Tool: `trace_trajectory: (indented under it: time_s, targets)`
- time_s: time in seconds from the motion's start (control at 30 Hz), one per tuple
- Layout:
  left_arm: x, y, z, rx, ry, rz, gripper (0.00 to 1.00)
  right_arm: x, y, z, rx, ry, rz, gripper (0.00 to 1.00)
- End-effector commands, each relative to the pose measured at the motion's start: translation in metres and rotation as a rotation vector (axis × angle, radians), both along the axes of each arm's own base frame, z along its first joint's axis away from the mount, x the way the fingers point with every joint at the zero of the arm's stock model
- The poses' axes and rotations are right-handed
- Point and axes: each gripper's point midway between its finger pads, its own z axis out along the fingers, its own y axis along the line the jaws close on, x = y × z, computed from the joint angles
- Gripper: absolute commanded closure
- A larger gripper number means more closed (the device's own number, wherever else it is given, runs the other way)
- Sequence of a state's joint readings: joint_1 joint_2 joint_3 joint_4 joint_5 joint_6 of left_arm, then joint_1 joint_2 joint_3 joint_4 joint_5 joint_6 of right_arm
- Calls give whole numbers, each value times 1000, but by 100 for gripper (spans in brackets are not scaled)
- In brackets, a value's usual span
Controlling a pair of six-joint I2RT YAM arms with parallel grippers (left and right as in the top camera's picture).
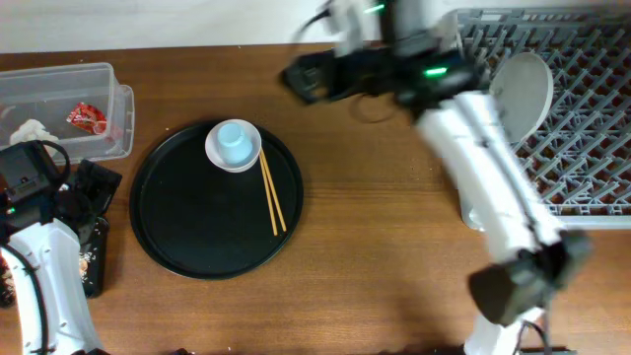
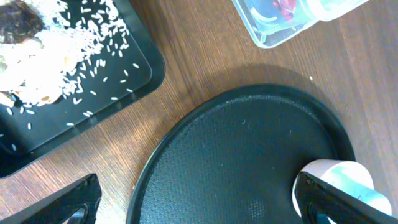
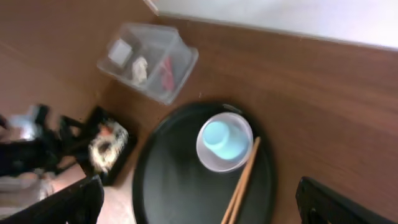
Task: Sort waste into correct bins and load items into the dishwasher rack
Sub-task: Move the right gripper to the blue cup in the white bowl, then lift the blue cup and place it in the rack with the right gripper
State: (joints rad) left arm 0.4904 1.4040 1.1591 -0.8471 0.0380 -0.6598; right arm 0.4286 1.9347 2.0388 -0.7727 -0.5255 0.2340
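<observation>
Small white cup with pale-blue inside [image 1: 234,144] on round black tray [image 1: 197,227] toward counter's left edge, two light-wood chopsticks [image 1: 271,197] beside; left gripper [image 2: 199,202] wide, empty; right gripper [image 3: 202,202] likewise

**Materials and finishes**

Under me the table [image 1: 394,247] is brown grained wood. The round tray [image 2: 249,162] is matt black, finely pebbled. The tub [image 1: 116,108] is clear plastic, the rack [image 1: 592,99] grey plastic, the chopsticks [image 1: 271,192] pale bare wood.

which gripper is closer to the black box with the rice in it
Left. The left gripper is right beside the black box, by the left edge of the tray. The right gripper is far off, past the tray's upper right.
</observation>
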Motion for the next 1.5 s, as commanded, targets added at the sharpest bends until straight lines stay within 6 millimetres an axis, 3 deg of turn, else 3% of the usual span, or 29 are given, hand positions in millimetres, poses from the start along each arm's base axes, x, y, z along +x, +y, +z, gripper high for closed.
trace_trajectory:
  time_s: [0.0,0.13,0.23,0.3,0.4,0.5,0.63,0.8,0.9,1.0,1.1,1.17,1.2,1.3,1.33,1.37,1.47]
  targets:
    - [-1,1,7,5,-19,12,1,12,69,-79,-167,-34,-38,2]
    - [-1,1,7,5,-19,12,1,14,130,-173,-294,-79,-49,2]
    - [-1,1,7,5,-19,12,1,9,146,-206,-314,-67,-24,2]
    - [-1,1,7,5,-19,12,1,18,140,-220,-357,-83,-70,2]
    - [-1,1,6,5,-19,12,1,29,128,-222,-406,-117,-140,2]
    - [-1,1,7,5,-19,12,1,34,133,-221,-384,-138,-145,2]
    - [-1,1,7,5,-20,12,1,33,140,-238,-387,-136,-136,1]
    - [-1,1,7,5,-19,12,1,29,151,-234,-366,-157,-124,1]
    - [-1,1,6,5,-19,12,1,28,152,-235,-367,-155,-123,20]
    - [-1,1,7,5,-19,12,1,28,151,-236,-369,-153,-123,32]
    - [-1,1,6,5,-19,12,1,28,151,-236,-368,-147,-126,34]
    - [-1,1,7,5,-19,12,1,29,151,-228,-362,-152,-130,43]
    - [-1,1,7,5,-19,12,1,32,151,-213,-349,-162,-136,46]
    - [-1,1,7,5,-19,12,1,48,138,-143,-286,-216,-183,46]
    - [-1,1,7,5,-19,12,1,56,127,-117,-271,-229,-207,46]
    - [-1,1,7,5,-19,12,1,67,104,-84,-259,-240,-249,46]
    - [-1,1,6,5,-19,12,1,92,28,-27,-264,-235,-370,47]
